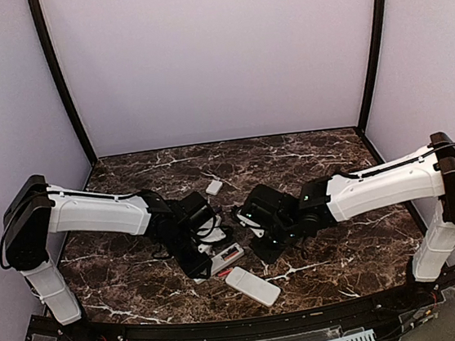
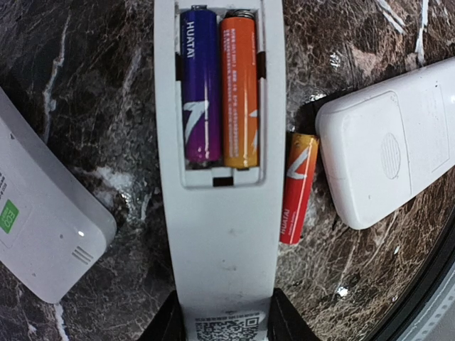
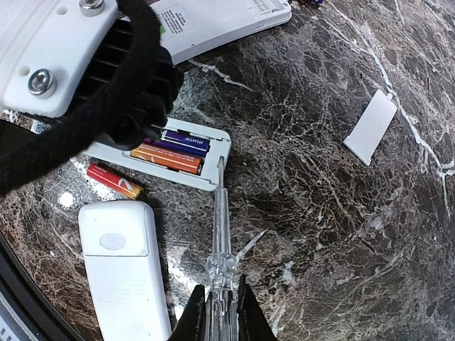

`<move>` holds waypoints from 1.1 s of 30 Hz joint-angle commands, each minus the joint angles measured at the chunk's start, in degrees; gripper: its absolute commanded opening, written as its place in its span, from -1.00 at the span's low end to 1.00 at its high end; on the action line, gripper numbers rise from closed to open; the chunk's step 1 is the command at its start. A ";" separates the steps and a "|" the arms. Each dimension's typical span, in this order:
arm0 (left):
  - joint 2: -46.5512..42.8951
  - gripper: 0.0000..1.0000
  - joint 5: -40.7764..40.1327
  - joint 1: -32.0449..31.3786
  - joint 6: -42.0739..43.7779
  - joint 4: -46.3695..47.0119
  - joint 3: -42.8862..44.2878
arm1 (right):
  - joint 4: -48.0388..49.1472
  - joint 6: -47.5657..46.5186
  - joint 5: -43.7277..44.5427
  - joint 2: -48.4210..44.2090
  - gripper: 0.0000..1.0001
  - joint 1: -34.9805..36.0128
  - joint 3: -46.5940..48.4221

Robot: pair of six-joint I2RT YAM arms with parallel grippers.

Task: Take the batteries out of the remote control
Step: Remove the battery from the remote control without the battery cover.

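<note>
Overhead view facing table (image 1: 291, 155), both wrist views close, sharing the open remote (image 2: 227, 234)

table (image 1: 334, 166): glossy marble-look | remote (image 2: 227, 241): matt white plastic | screwdriver (image 3: 221, 245): clear plastic

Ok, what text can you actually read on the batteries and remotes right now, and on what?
"HUATAI": on the purple battery in the open remote.
"HUATAI": on the loose red battery beside it.
Fine print on the orange battery: too small to read.
Lettering on the QR label of the open remote: too small.
Mark on the green sticker of the white device: blurred.
</note>
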 commanded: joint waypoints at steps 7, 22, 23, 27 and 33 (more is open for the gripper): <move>0.61 -0.80 -0.12 -0.26 0.66 -1.74 0.98 | 2.14 0.72 2.18 -1.08 -1.00 0.37 0.74; 0.88 -0.82 -0.21 -0.26 0.71 -1.94 1.14 | 2.93 0.47 0.14 -0.19 -1.00 0.41 -0.21; 0.94 -0.82 -0.21 -0.29 0.67 -1.95 1.14 | 2.74 0.56 0.31 -0.10 -1.00 0.44 -0.21; 0.99 -0.83 -0.29 -0.28 0.72 -2.02 1.22 | 2.39 0.66 0.57 -0.33 -1.00 0.46 -0.48; 1.07 -0.84 -0.43 -0.24 0.78 -2.08 1.29 | 2.20 0.75 0.03 0.49 -1.00 0.46 -0.55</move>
